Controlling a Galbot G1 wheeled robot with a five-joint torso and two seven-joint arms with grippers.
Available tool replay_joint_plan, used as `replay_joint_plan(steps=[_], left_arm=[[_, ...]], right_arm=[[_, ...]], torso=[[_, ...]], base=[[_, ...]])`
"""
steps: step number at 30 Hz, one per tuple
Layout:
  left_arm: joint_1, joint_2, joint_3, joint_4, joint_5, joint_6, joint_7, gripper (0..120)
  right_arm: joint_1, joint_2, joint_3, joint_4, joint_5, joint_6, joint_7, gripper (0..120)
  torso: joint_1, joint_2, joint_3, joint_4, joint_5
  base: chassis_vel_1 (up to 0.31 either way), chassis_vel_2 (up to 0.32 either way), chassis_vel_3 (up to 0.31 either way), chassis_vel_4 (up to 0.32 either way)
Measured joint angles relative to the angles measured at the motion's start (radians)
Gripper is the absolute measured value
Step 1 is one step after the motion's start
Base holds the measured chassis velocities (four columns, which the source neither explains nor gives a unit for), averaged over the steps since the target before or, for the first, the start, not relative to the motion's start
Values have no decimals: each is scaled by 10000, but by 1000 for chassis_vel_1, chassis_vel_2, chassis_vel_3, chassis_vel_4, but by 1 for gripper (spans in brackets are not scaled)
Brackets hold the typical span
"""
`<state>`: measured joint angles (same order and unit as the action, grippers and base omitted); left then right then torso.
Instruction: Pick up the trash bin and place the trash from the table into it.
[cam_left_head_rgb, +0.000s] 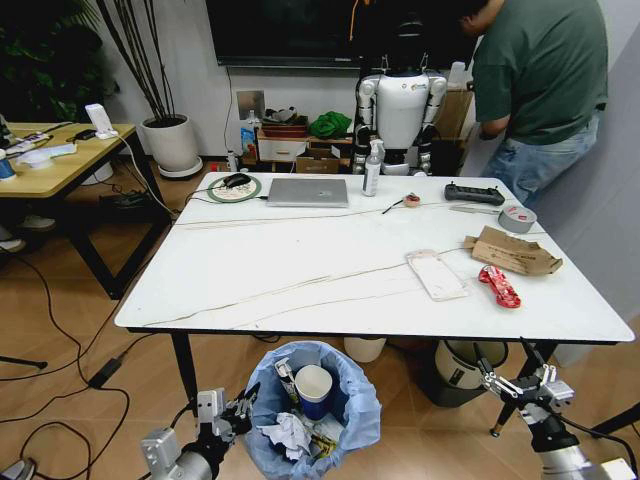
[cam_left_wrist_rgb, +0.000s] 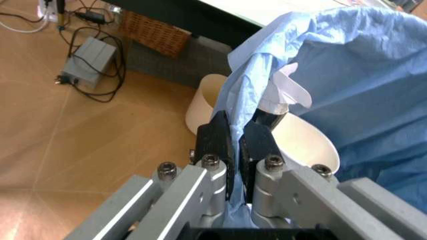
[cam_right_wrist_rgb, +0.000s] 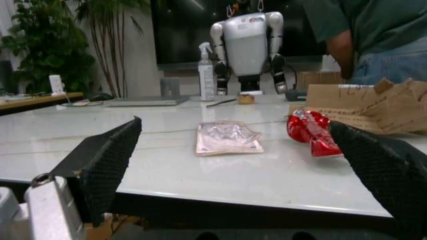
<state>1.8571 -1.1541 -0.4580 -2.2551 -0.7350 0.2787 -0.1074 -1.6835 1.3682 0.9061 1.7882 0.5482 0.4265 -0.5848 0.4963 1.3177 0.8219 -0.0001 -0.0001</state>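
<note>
Bin held below the table's front edge

Our left gripper (cam_left_wrist_rgb: 235, 145) pinches only the trash bin (cam_left_head_rgb: 313, 408) liner, which may slip; our right gripper (cam_right_wrist_rgb: 233, 165), spread wide, faces the red packet (cam_right_wrist_rgb: 310, 131) near the table (cam_left_head_rgb: 300, 270) right edge.

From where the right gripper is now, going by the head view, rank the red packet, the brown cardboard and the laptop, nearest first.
Measured from the right gripper, below the table's near right edge:
1. Red packet, near right of the table.
2. Brown cardboard, just behind the packet.
3. Laptop, far side, left of centre.

Trash bin (cam_left_head_rgb: 312, 408) below table (cam_left_head_rgb: 300, 270) edge
</note>
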Motion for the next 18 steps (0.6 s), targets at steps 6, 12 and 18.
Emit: replay_joint_plan(steps=[6,12,18], left_arm=[[40,-24,0,-31,19,0,2,0],[35,-46,11,-32,35,0,5,0],[112,-79,7,-19,88,-3,7,0]], right_arm=[[-53,-21,26,27,44,33,-34,100],[-31,-30,32,-20,74,65,-44,100],[5,-110,-16,-36,-222,276,345,100]], torso=[[0,0,0,2,1],[0,0,0,3,2],[0,0,0,-1,-1]], base=[[-90,-86,93,102],[-113,-105,106,94],[-93,-116,89,105]])
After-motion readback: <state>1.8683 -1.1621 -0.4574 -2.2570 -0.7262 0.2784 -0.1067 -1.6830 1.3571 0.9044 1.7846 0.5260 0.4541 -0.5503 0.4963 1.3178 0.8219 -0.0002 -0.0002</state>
